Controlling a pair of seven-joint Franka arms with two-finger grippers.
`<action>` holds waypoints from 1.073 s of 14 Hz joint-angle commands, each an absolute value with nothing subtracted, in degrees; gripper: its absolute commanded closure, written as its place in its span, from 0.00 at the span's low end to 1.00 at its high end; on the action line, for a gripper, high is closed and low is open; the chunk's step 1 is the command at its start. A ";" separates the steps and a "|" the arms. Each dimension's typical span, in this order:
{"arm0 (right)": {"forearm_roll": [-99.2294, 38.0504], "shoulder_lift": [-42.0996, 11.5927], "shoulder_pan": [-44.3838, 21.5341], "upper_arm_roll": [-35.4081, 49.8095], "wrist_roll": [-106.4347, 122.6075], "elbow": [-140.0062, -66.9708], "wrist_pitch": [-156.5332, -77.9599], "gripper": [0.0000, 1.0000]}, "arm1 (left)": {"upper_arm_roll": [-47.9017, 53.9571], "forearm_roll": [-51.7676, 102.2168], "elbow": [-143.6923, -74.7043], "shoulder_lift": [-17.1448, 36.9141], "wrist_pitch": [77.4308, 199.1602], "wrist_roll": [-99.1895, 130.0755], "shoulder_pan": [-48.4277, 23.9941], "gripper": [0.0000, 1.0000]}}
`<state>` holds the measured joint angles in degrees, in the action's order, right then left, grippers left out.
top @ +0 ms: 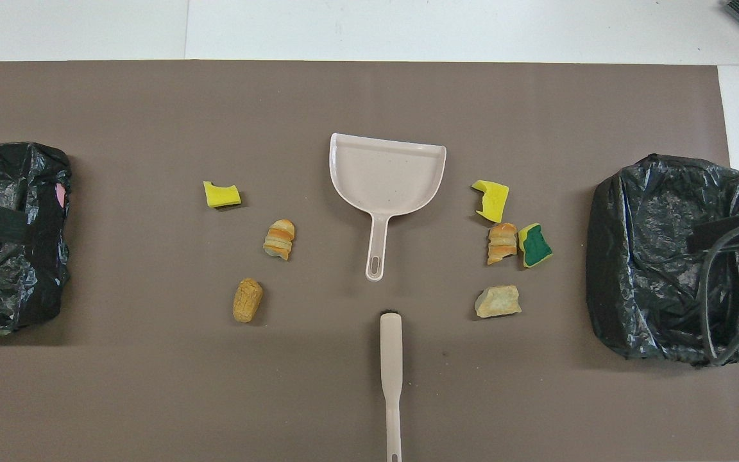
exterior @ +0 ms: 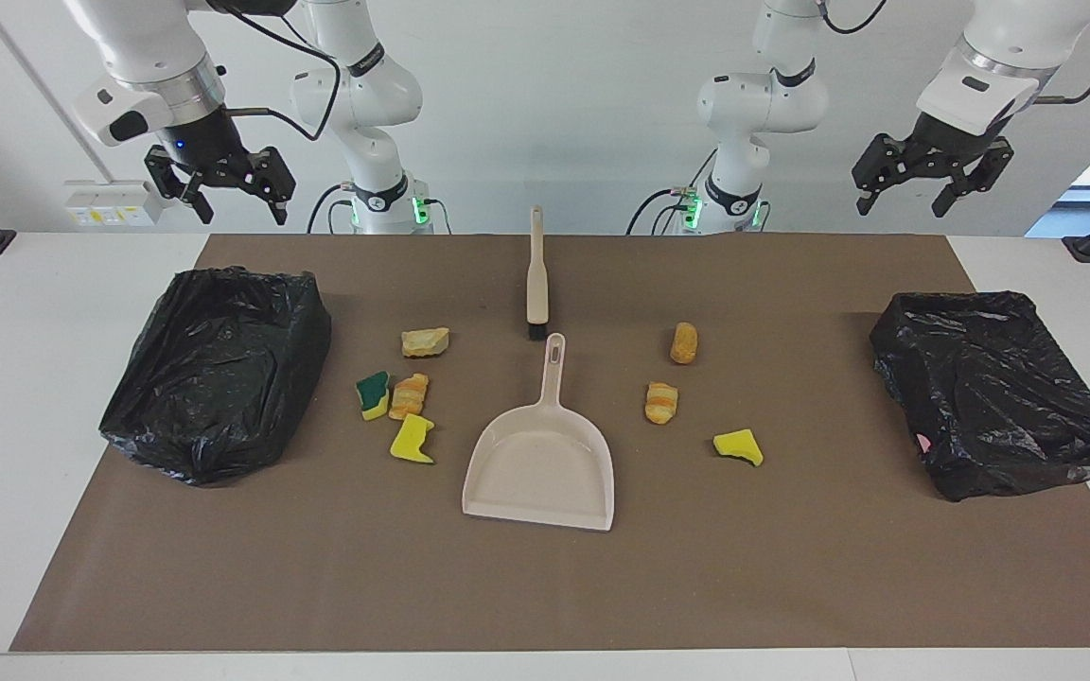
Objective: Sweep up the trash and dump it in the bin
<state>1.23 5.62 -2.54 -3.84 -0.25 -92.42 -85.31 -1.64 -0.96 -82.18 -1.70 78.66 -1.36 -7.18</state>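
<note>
On the brown mat (exterior: pixel 545 586) covering your tabletop (exterior: pixel 53 378), a beige dustpan (exterior: pixel 541 468) lies at the centre, its handle pointing toward the robots. A beige brush (exterior: pixel 536 279) lies just nearer the robots, in line with that handle. Your trash is seven small scraps in two clusters beside the dustpan: four pieces (exterior: pixel 410 395) toward the right arm's end, three pieces (exterior: pixel 663 402) toward the left arm's end. A black-bagged bin (exterior: pixel 219 369) sits at the right arm's end, another bin (exterior: pixel 994 402) at the left arm's end. Your left tool (exterior: pixel 928 184) and right tool (exterior: pixel 223 194) both hang high above the bins at the two ends of the tabletop, fingers spread wide, holding nothing.
</note>
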 commanded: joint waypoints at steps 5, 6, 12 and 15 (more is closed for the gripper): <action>1.32 6.77 -1.93 -3.60 0.88 -93.69 -86.48 0.00 | -2.02 -0.35 -83.50 -2.99 77.52 -1.32 -6.94 0.00; 1.23 7.12 -2.02 -3.60 0.62 -94.04 -86.40 0.00 | -2.02 -0.44 -83.50 -2.99 77.61 -1.23 -6.94 0.00; 1.23 7.21 -2.02 -3.52 0.35 -94.75 -87.36 0.00 | -1.93 -0.35 -83.58 -3.08 77.61 -1.14 -7.73 0.00; 1.14 7.03 -2.02 -3.52 0.18 -95.10 -87.54 0.00 | -1.76 -0.35 -83.93 -3.16 77.87 -1.49 -7.65 0.00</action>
<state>1.27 5.64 -2.58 -3.83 -0.14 -92.89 -85.81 -1.46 -0.79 -82.23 -1.75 77.90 -1.36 -7.20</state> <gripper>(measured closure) 0.000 0.000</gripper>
